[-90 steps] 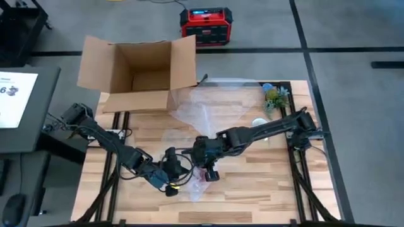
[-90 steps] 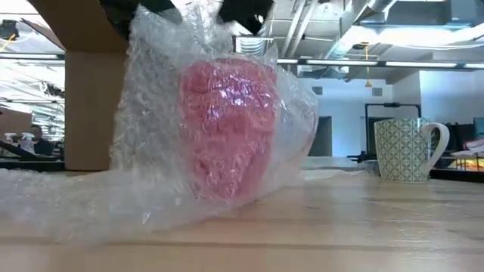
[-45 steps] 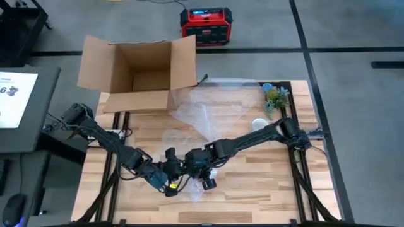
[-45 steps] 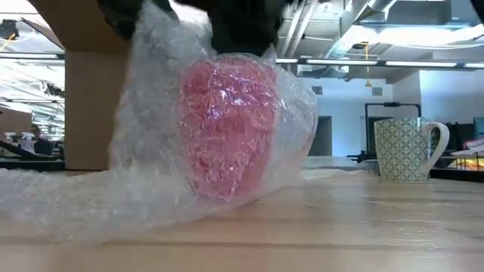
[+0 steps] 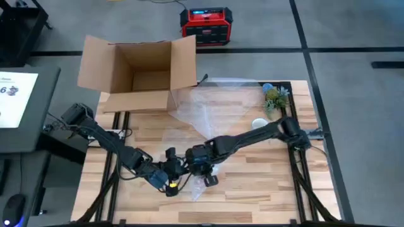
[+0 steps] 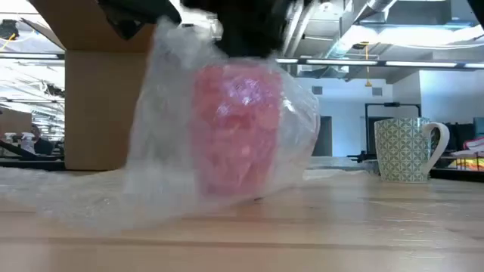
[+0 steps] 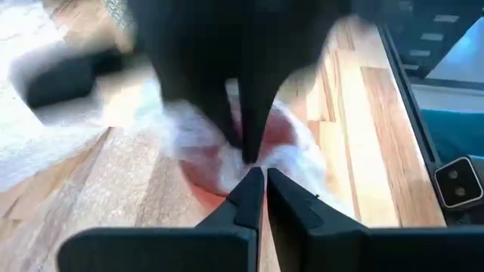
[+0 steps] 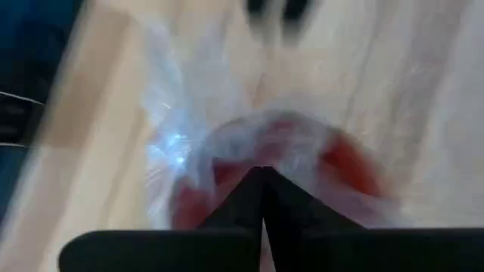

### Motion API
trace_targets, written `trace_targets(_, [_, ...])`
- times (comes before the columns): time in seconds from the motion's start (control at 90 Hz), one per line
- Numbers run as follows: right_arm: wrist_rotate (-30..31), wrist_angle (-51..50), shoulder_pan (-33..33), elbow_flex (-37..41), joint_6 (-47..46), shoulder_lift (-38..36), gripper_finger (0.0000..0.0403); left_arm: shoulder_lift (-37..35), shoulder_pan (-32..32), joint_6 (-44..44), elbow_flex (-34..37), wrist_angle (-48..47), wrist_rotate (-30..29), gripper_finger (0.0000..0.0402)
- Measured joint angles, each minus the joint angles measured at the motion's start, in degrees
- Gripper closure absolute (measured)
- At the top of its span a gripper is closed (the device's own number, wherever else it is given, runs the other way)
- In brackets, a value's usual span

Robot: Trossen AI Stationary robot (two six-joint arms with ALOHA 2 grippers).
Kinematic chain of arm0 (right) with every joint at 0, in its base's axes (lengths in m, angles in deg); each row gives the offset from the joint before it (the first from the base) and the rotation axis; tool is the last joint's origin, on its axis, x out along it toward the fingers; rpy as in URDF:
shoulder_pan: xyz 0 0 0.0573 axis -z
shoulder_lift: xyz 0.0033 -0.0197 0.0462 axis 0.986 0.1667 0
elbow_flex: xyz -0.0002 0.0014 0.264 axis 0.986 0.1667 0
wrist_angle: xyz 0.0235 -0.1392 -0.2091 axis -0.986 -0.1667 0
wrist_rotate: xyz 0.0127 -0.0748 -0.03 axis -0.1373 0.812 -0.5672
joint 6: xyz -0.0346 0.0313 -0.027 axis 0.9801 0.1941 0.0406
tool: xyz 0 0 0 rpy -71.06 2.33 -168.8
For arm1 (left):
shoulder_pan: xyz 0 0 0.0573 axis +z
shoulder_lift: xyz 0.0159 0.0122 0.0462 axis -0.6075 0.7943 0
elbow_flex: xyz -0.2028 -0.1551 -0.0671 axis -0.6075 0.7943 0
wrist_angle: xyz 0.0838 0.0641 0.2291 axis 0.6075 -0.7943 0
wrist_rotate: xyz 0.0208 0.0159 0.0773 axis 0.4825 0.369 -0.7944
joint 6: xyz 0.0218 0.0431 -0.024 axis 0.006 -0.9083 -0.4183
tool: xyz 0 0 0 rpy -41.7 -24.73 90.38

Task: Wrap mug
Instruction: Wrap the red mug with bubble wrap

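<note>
Mug blurred pink under bubble wrap, left tool and right tool pinching wrap

Both arms meet low over the table's front middle.

The left arm reaches in from the left edge, its left gripper low near the table, fingers pressed together at the tips. The right arm stretches long from the right side across the table, its right gripper just beside the left one, fingers likewise closed to a point.
</note>
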Motion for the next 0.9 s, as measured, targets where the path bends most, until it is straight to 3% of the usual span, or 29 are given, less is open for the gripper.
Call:
trace_targets(0.111, [1.21, -1.92, -0.34, -0.12, -1.64, -4.13, 0.0403, 0.00, 0.00, 0.03, 0.00, -0.14, 0.02, 0.0402])
trace_targets(0.311, [14.14, -9.25, 0.30, 2.74, -8.08, -9.60, 0.0403, 0.00, 0.00, 0.61, 0.00, -0.19, 0.23, 0.0402])
trace_targets(0.456, [14.63, -6.82, 4.20, 12.78, -12.71, -10.03, 0.0403, -0.02, -0.02, 0.76, 0.00, -0.08, 3.04, 0.0402])
trace_targets(0.611, [12.25, 2.10, 6.81, 20.23, -14.56, -10.19, 0.0403, -0.02, -0.04, 0.78, 0.00, -0.04, 3.26, 0.0402])
trace_targets(0.9, [9.86, 6.89, 3.84, 17.32, -14.10, -11.11, 0.0403, -0.02, 0.17, 1.40, 0.00, 0.05, 5.44, 0.0402])
